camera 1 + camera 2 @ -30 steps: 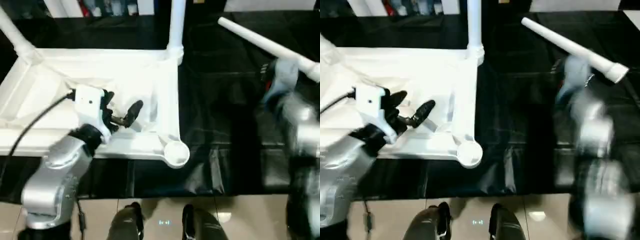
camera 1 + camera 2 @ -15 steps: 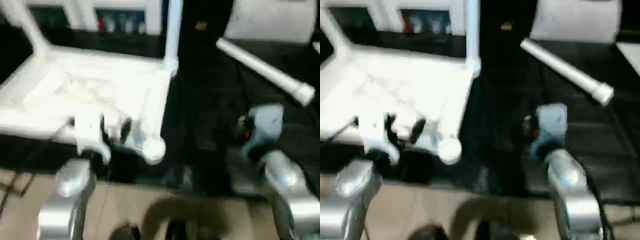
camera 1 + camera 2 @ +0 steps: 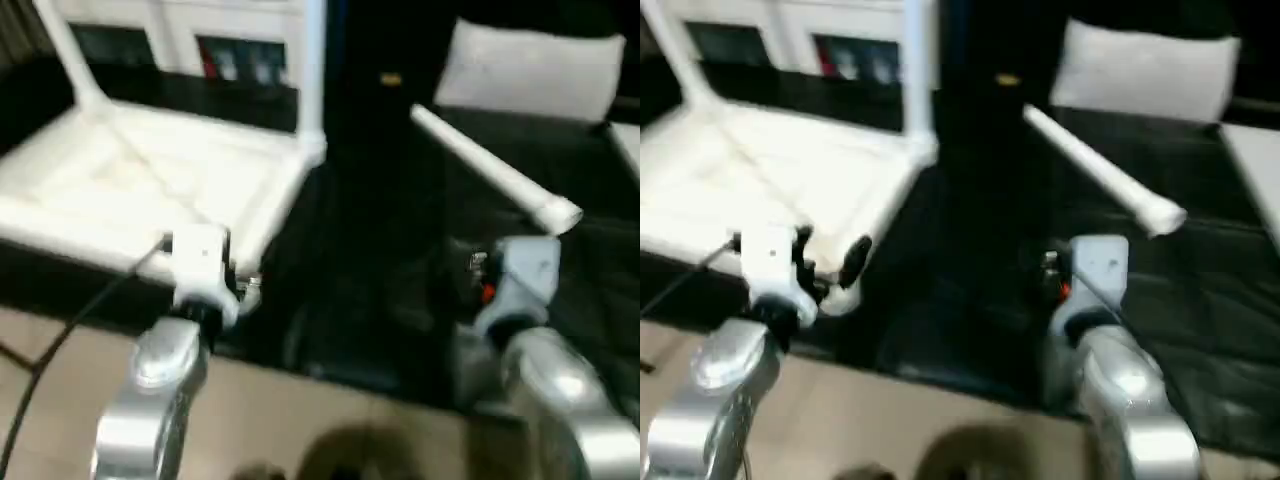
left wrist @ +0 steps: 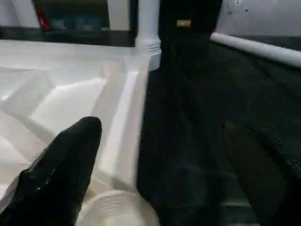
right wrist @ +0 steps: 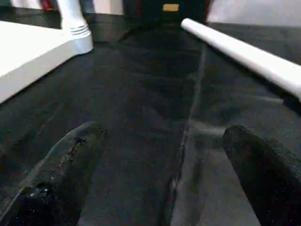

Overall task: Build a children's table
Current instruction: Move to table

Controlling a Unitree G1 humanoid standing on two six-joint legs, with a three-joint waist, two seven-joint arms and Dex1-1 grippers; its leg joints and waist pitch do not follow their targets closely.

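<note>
**Loose leg lies ahead of the right hand, slanted across its reach**

The loose leg (image 3: 495,172) lies flat on the black-covered counter (image 3: 380,300), toward its far right part. Its long axis runs on a diagonal: the plain end points to the far middle of the counter, the capped end (image 3: 560,215) toward the near right. In the right wrist view the leg (image 5: 244,52) crosses ahead of the fingers and to one side, well apart from them and untouched.

The right hand (image 5: 160,174) hovers low over the bare counter cover short of the capped end, fingers (image 5: 61,174) spread wide, holding nothing. It is judged the nearer arm to the loose leg. Because the leg lies slantwise, a grasp would call for the hand to advance and turn so the fingers straddle the tube across its axis.

The tabletop (image 3: 160,180) rests upside down on the left part of the counter, ribbed underside up. Two legs already stand in its far corner sockets, one on the far left (image 3: 65,55) and one on the far right (image 3: 312,70). The near right socket (image 4: 117,209) is empty.

The left hand (image 3: 825,265) sits at that near right corner, fingers (image 4: 61,169) wide apart, gripping nothing. Judged stage: two legs fitted, third leg yet to be fetched.
</note>
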